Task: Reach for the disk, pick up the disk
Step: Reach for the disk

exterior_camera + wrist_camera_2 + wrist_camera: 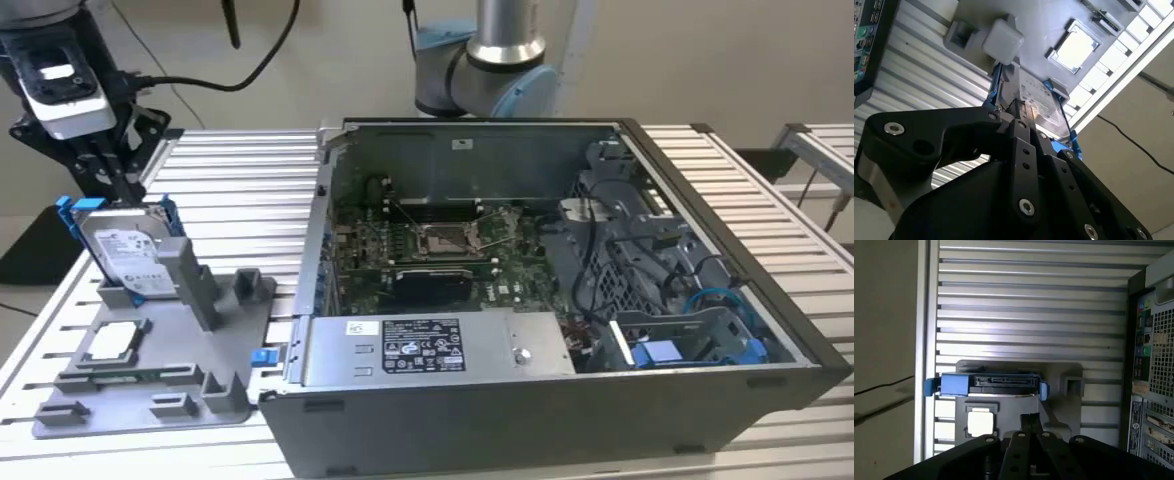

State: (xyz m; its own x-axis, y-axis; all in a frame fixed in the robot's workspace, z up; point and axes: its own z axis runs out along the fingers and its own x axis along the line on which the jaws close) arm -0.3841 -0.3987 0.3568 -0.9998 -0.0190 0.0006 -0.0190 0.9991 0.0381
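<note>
You had bright, uneven glare on the table (240,170) in the exterior view, but the computer case (534,430) was dim inside. In the second wrist view, the small chip (1074,47) glared white and washed out.

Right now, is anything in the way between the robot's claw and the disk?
Nothing visible is. The gripper hangs right at the top edge of the disk, which stands upright in its grey holder.
</note>
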